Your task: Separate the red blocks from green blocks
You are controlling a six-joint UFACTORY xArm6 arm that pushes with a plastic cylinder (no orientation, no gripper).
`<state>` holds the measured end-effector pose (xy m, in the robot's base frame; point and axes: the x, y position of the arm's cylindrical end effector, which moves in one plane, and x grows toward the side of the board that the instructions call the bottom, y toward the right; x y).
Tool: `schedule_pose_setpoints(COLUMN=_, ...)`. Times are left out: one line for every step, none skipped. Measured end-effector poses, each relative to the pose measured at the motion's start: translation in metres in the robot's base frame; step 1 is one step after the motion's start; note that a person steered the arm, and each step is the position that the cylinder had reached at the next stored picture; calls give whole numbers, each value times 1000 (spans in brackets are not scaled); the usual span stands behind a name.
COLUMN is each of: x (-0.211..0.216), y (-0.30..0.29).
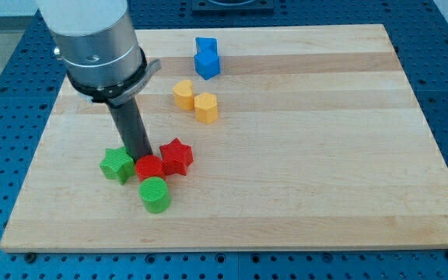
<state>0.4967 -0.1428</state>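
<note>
Bright, even overhead light falls on the pale wooden surface point(302, 155). Shadows are soft and short: a faint one lies under the red star point(176, 155) just right of my tip point(141, 156), another under the green cylinder point(155, 194) below it. The metal collar point(103, 58) above the tip carries dull highlights. Focus is sharp throughout, with no evident blur; board edges look straight.

A red cylinder point(148, 167) sits centred in the cluster; a red star point(176, 155) touches it at 2 o'clock, a green star point(117, 164) at 9, a green cylinder point(155, 194) at 6.
</note>
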Motion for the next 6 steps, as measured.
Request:
schedule_pose_setpoints(x=18, y=-14)
schedule_pose_setpoints(x=46, y=-17)
schedule_pose_setpoints(x=59, y=3)
schedule_pose_setpoints(x=53, y=27)
schedule_pose_setpoints(x=33, y=28)
schedule_pose_setpoints(x=20, y=28)
